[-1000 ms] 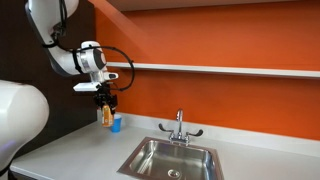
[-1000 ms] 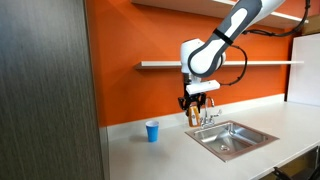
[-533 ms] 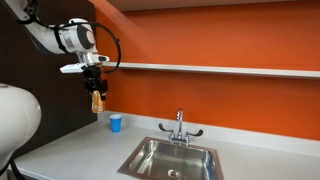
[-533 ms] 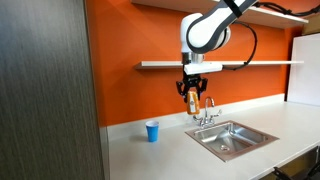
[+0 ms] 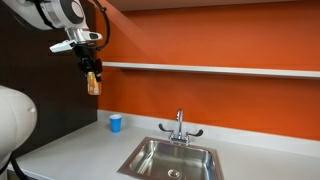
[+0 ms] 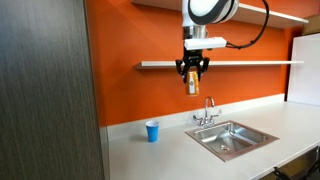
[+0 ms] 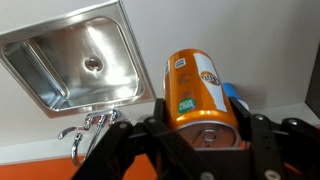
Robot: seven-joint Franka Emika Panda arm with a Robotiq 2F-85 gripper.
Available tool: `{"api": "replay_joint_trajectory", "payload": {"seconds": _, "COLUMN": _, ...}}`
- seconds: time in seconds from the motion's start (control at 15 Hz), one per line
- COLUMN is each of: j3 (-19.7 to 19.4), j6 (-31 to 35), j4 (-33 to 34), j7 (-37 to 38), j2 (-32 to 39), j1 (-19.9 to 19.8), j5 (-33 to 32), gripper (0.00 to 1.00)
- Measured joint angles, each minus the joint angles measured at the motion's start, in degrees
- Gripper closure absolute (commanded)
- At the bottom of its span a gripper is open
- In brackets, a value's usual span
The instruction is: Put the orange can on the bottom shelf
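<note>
My gripper (image 5: 92, 67) (image 6: 192, 68) is shut on the orange can (image 5: 93, 83) (image 6: 192, 82) and holds it upright in the air, high above the countertop. The can hangs just below the level of the bottom shelf (image 5: 220, 70) (image 6: 235, 64), a thin pale ledge across the orange wall. In the wrist view the can (image 7: 200, 93) fills the space between my black fingers (image 7: 203, 135), its pull-tab end toward the camera.
A light blue cup (image 5: 115, 123) (image 6: 152, 131) stands on the grey countertop (image 5: 80, 155) (image 6: 170, 155) near the wall. A steel sink (image 5: 170, 160) (image 6: 232, 138) (image 7: 80, 60) with a faucet (image 5: 180, 125) sits further along. A higher shelf (image 6: 160, 6) runs above.
My gripper has risen with the orange can from lower over the countertop to about shelf height, and moved away from the sink side.
</note>
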Motion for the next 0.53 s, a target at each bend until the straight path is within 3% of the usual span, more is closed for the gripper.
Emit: {"api": "replay_joint_trajectory", "payload": {"seconds": 0.53, "j3": 2.93, "j6": -4.55, "j4": 8.8, "j7": 0.0, "j2": -2.77, "j1": -3.39, "j5": -0.1, "gripper": 0.62}}
